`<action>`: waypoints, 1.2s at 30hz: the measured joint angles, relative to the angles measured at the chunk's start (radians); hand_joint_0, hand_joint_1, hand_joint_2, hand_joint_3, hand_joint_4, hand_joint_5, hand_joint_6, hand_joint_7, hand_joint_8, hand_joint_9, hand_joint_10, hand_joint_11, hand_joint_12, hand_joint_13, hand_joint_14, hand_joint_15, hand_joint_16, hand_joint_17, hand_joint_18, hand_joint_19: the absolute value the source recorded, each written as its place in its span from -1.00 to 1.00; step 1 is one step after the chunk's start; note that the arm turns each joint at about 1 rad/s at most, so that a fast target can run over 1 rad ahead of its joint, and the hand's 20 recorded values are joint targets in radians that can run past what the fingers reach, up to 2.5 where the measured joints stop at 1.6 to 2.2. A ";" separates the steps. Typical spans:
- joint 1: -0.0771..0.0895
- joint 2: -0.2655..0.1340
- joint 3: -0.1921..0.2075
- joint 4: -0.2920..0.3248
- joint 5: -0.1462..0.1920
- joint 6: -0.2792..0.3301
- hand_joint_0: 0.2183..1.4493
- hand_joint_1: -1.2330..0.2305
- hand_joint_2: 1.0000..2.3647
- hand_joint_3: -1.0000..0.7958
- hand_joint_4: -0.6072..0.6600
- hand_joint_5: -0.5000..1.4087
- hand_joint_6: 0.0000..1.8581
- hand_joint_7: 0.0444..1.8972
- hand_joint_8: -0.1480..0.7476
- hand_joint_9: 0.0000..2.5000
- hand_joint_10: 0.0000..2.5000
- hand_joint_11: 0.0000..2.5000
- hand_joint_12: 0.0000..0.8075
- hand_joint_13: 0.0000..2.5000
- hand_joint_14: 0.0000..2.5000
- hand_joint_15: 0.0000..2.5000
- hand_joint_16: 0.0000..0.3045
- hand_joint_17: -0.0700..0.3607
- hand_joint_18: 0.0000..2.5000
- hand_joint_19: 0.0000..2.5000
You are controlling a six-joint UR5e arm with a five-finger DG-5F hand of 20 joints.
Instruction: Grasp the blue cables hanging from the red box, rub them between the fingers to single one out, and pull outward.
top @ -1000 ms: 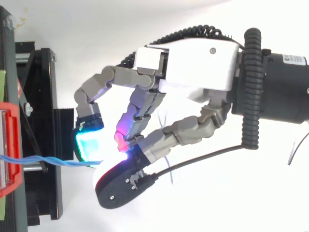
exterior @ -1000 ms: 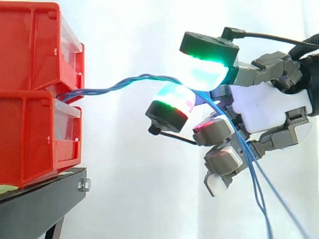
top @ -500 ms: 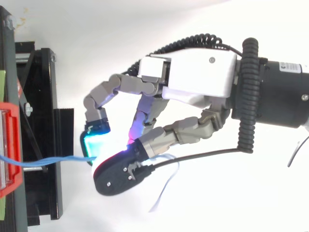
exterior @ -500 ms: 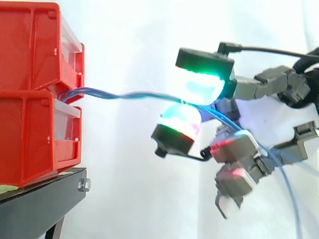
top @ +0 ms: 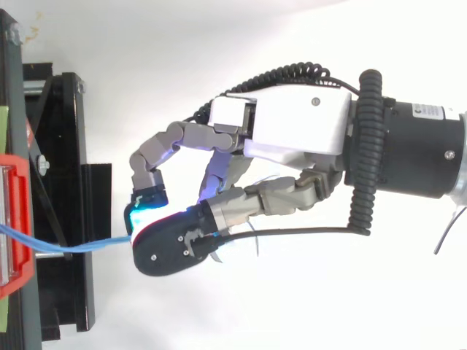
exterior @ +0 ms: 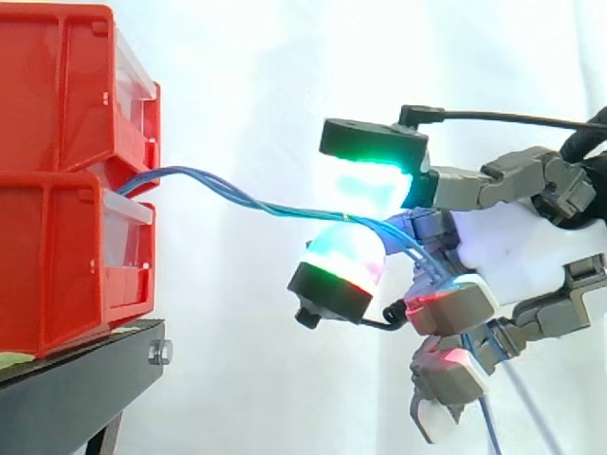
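Note:
Blue cables (exterior: 228, 192) come out of the gap between the two stacked red boxes (exterior: 66, 171) at the left and run right and slightly down. My hand (exterior: 512, 246) pinches them between two glowing green-cyan fingertips (exterior: 365, 185), one above and one below the strands. Past the pinch the cables drop down behind the other curled fingers. From above, the cables (top: 80, 246) reach from the red box (top: 14, 222) to the pinch under the black-backed fingertip of my hand (top: 292, 135).
The red boxes sit on a black stand (exterior: 85, 389) at the lower left. A white curtain is behind everything. In the top view the stand's black frame (top: 58, 204) lies left of the hand.
The hand has shifted a little toward the boxes and the two pinching fingertips have closed together on the cables. The strands now slope down from the box instead of arching up.

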 measured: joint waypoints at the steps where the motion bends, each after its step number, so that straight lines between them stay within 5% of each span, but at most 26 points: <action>1: 0.000 0.000 0.001 0.001 0.000 0.000 -0.51 0.09 -1.00 -0.44 -0.16 -0.57 -0.11 0.18 -0.18 0.08 -0.98 -0.23 -0.10 -0.13 -0.97 -0.27 -0.68 -0.16 -0.43 -0.40; 18: -0.003 0.000 0.028 0.010 -0.004 -0.005 -0.77 -0.14 -1.00 -0.44 -0.02 -0.58 -0.13 0.12 -0.03 0.01 -0.98 -0.29 0.09 -0.16 -0.98 -0.31 -0.56 0.02 -0.40 -0.46; 27: -0.004 0.000 0.028 0.017 -0.005 -0.006 -0.49 -0.35 -1.00 -0.44 -0.09 -0.61 -0.09 0.21 -0.14 -0.07 -0.98 -0.23 -0.10 -0.23 -0.97 -0.28 -0.66 -0.14 -0.52 -0.41; 32: -0.006 0.000 0.029 0.017 -0.005 -0.006 -0.40 -0.31 -0.98 -0.23 -0.11 -0.61 -0.07 0.27 -0.14 -0.04 -0.98 -0.23 -0.13 -0.22 -0.97 -0.28 -0.69 -0.18 -0.52 -0.41; 36: -0.007 0.000 0.032 0.016 -0.005 -0.006 -0.31 -0.50 -0.98 -0.18 -0.13 -0.63 -0.05 0.20 -0.17 -0.09 -0.98 -0.22 -0.14 -0.25 -0.97 -0.28 -0.68 -0.17 -0.53 -0.45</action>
